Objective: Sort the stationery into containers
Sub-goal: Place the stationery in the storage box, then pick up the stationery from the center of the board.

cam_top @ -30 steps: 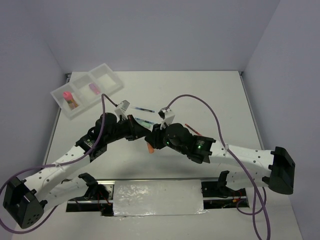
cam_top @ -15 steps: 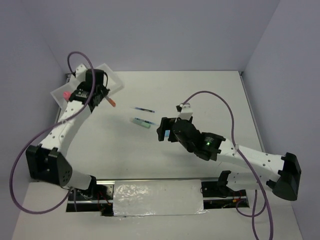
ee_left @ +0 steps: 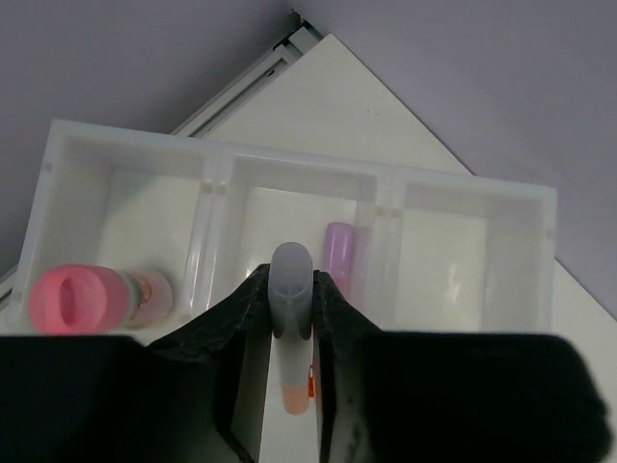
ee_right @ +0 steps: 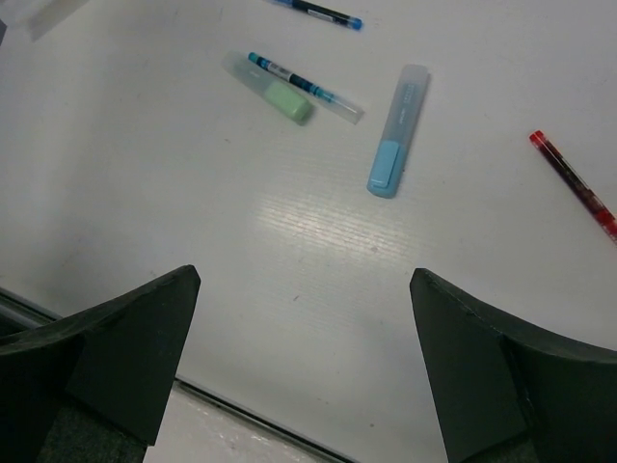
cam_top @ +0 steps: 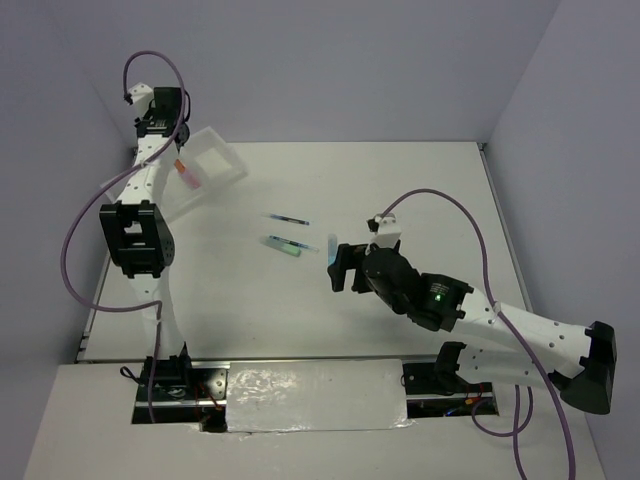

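Note:
My left gripper (cam_top: 180, 166) is raised over the white three-compartment tray (cam_top: 222, 158) at the far left. It is shut on the orange marker (ee_left: 291, 323), both fingers against its clear cap, over the middle compartment. In the tray (ee_left: 463, 189) a lilac marker (ee_left: 338, 253) lies in the middle compartment and a pink cylinder (ee_left: 76, 298) in the left one. My right gripper (ee_right: 304, 277) hangs open and empty above the table. Beyond it lie a blue marker (ee_right: 396, 145), a green-capped marker (ee_right: 281, 95), a dark-blue pen (ee_right: 324, 12) and a red pen (ee_right: 575, 184).
A second thin blue pen (ee_right: 318, 93) lies against the green-capped marker. The tray's right compartment (ee_left: 445, 260) holds nothing. The table's metal edge rail (ee_left: 241, 85) runs just behind the tray. The right arm (cam_top: 470, 310) stretches across the near right of the table.
The left arm has carried the orange marker from the table's middle up to the tray. My right gripper let go, opened wide and drew back to the right.

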Motion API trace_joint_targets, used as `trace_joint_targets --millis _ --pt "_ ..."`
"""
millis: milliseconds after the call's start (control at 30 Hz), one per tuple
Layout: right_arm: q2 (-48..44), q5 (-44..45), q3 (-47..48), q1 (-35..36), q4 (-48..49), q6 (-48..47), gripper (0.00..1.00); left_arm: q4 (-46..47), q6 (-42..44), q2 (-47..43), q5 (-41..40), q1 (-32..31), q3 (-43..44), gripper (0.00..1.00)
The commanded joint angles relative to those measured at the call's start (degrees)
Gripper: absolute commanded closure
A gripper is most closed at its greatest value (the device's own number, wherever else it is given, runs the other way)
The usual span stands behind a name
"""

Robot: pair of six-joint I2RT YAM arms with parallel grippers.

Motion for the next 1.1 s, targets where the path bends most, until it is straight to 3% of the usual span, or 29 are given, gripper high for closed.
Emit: trace_joint_targets --millis 0,67,133,200,433,567,600,667,700,733,800,967,1067 --pt "-0.1 0.2 1.1 0.4 -0.1 -1.9 0.02 4.5 4.2 1.3 -2.7 0.3 2.4 0.68" --pt "0.2 -0.3 1.2 0.3 0.9 -2.4 0.01 4.7 3.6 2.1 -2.9 0.8 1.6 0.57" --pt "1.4 -1.6 0.7 0.0 2.8 -3.7 0.01 3.7 2.5 3.3 -3.8 1.2 1.5 0.34" --pt "4.3 -2.7 0.8 -0.7 3.9 -4.4 0.01 3.4 1.6 3.2 -3.3 1.6 1.2 0.01" --pt "23.1 -10.6 4.7 -7.0 5.4 -2.7 0.03 -2.4 0.5 -2.9 3.5 2.3 5.2 0.01" --pt "35.6 -10.2 11.2 -10.5 2.1 -1.9 0.06 -5.6 -1.5 -15.0 19.0 2.2 1.5 0.01" --pt "37.5 -9.4 12.3 -11.5 1.2 -2.0 0.08 -4.3 -2.9 -18.3 27.7 2.2 -6.2 0.01" --pt "41.9 -9.7 15.6 -12.3 0.8 -2.5 0.10 2.7 -3.7 -29.3 36.5 1.6 -16.3 0.01" --pt "43.1 -10.4 16.4 -12.7 0.8 -3.0 0.11 5.1 -5.1 -33.0 40.2 1.2 -26.3 0.01" --pt "44.9 -10.4 17.9 -13.1 0.8 -3.3 0.12 9.8 -5.0 -40.3 41.5 -0.2 -31.1 0.01" --pt "46.6 -10.0 19.4 -13.7 0.3 -3.5 0.14 12.0 -4.8 -47.0 41.6 -1.5 -42.7 0.01" --pt "52.4 -9.0 22.6 -15.6 -1.1 -3.5 0.27 11.5 -1.6 -61.9 41.8 -2.6 -55.5 0.01" --pt "56.5 -9.9 24.6 -15.9 -2.4 -3.9 0.46 8.9 0.7 -66.2 43.0 -2.7 -60.4 0.01"
